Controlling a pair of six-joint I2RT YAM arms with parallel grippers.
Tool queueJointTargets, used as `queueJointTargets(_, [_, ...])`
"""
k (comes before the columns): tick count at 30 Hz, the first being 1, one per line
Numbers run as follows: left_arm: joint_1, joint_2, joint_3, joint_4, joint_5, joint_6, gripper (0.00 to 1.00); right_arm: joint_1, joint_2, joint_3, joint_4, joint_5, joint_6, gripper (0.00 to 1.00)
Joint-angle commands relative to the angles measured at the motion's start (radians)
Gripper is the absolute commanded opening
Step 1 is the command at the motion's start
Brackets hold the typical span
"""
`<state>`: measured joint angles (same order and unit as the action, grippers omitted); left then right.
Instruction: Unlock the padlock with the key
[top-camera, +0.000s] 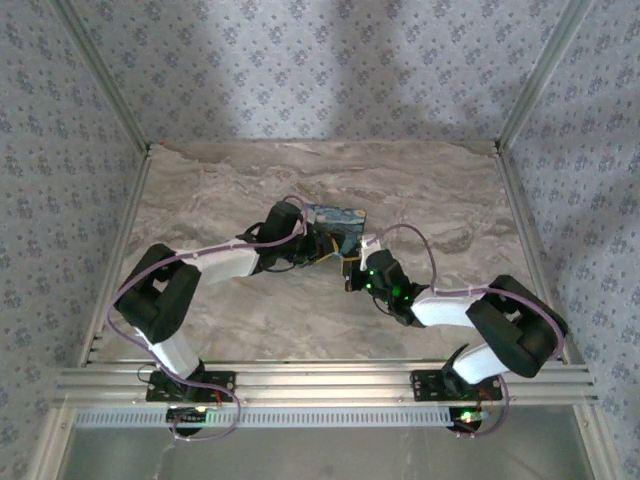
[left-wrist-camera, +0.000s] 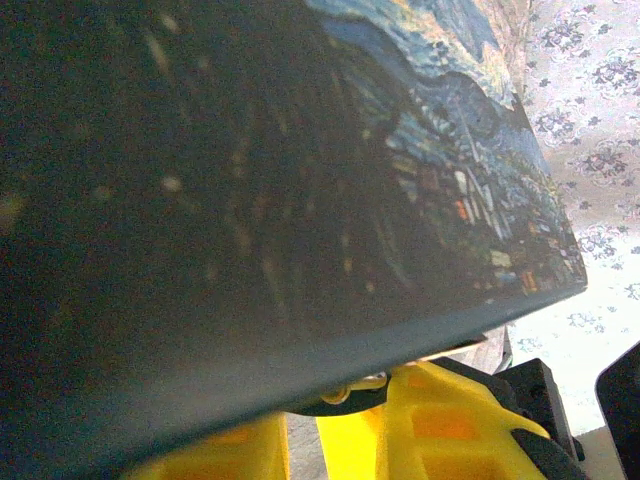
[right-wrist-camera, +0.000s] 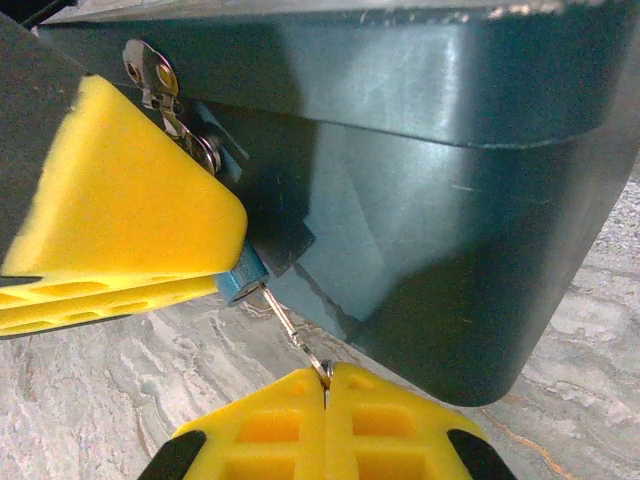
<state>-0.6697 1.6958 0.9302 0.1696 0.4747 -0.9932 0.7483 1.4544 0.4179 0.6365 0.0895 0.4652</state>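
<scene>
Right hand (right-wrist-camera: 326, 376) pinches the key (right-wrist-camera: 285, 322), seated in the padlock (right-wrist-camera: 243, 283) on the box (right-wrist-camera: 450, 200) front near the bench (top-camera: 450, 200) centre. Left hand (left-wrist-camera: 305, 437) apparently clamps the padlock. Off-axis twisting could bend or dislodge the key.

The left arm reaches toward 2 o'clock with its elbow bent; whether the left gripper (top-camera: 326, 250) is closed is unclear. The right arm stretches toward 10 o'clock, and the right gripper (right-wrist-camera: 325, 392) has its pads pressed together on the key (right-wrist-camera: 288, 322).
</scene>
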Motion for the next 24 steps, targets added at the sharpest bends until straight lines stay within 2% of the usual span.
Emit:
queueJointTargets(1, [-0.014, -0.007, -0.008, 0.044, 0.031, -0.004, 0.21, -0.010, 0.009, 0.003, 0.051, -0.001, 0.027, 0.00])
queueJointTargets(17, [-0.015, 0.009, -0.013, 0.048, 0.025, -0.002, 0.21, -0.019, 0.009, 0.006, 0.118, -0.069, 0.026, 0.00])
queueJointTargets(24, [-0.017, 0.008, -0.010, 0.047, 0.027, -0.004, 0.21, -0.024, 0.011, 0.008, 0.116, -0.057, 0.017, 0.00])
